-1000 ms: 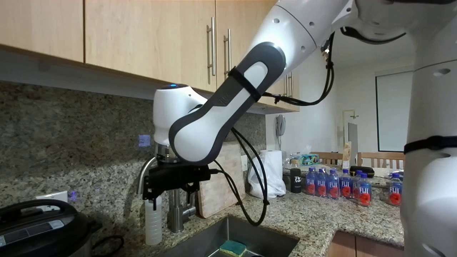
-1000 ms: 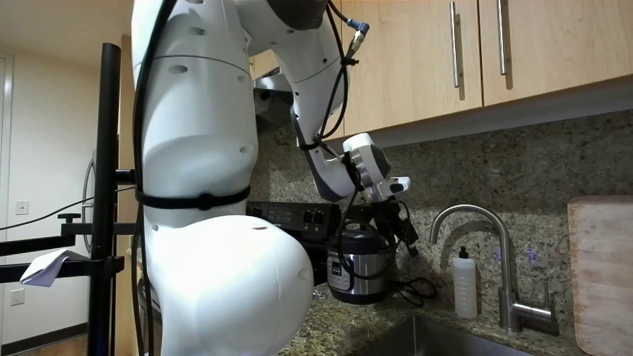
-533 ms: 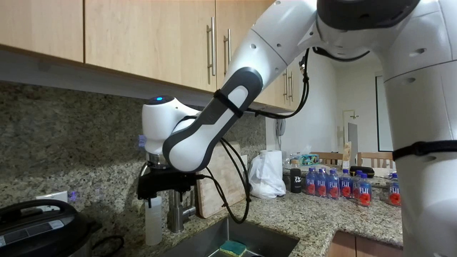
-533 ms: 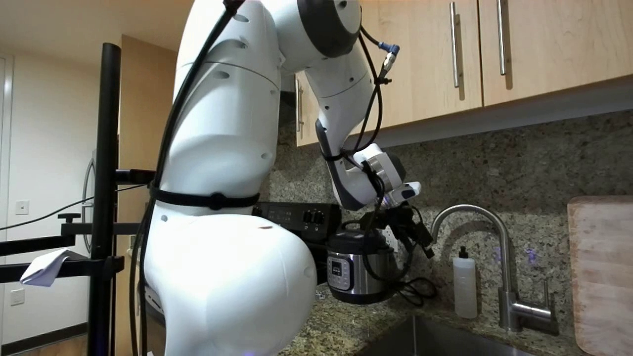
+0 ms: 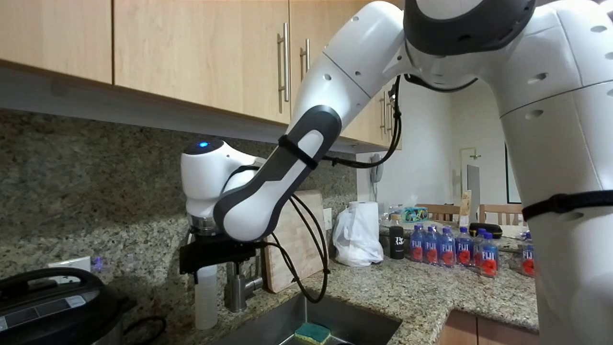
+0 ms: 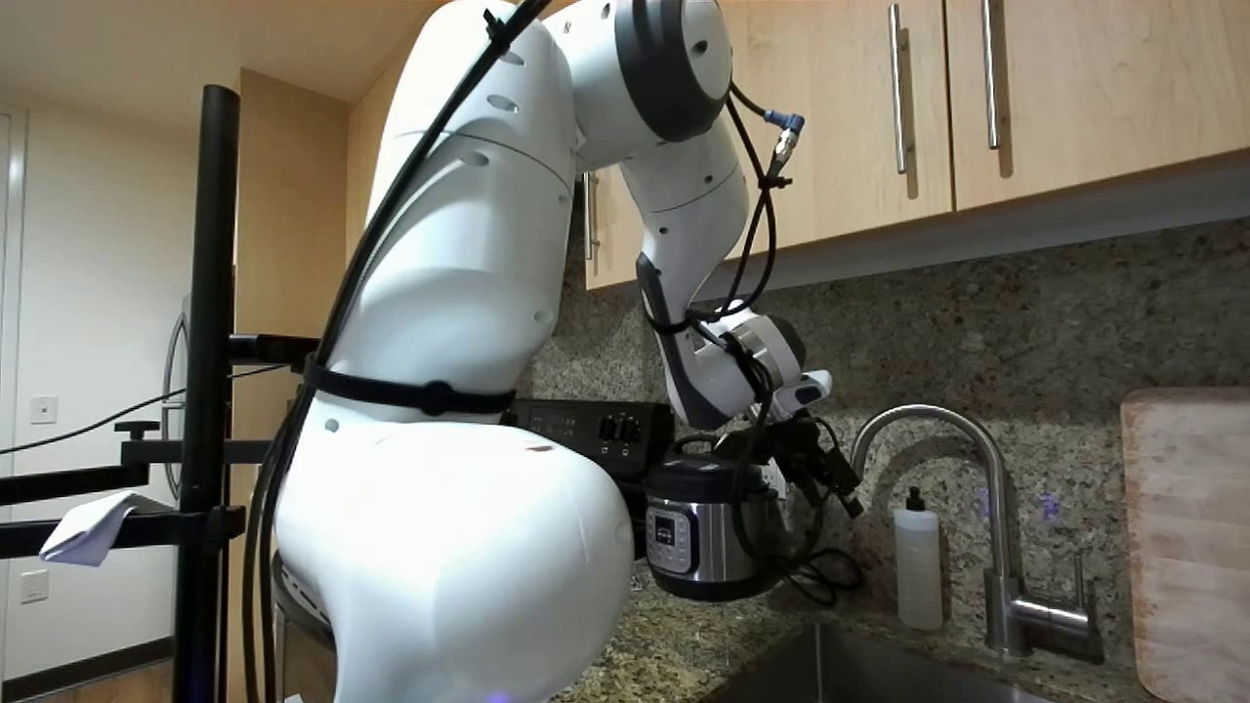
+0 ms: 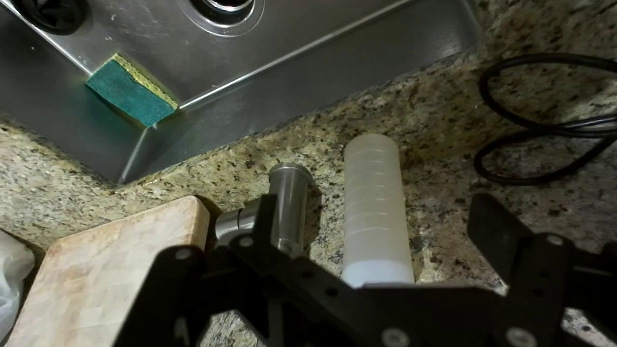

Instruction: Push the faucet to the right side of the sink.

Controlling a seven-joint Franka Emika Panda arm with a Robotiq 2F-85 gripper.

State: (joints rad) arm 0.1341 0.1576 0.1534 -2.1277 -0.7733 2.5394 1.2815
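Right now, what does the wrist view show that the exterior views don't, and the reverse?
Only the wrist view: the drain in the floor of the sink.
Only the exterior views: the wall cabinets, the black-lidded cooker and the faucet's arched spout.
Both share that sink, the faucet's upright base, the whitish bottle, the cutting board and the end effector, open in the wrist view.

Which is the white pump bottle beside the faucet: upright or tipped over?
Upright: in an exterior view the white bottle stands base-down on the counter, black pump on top.
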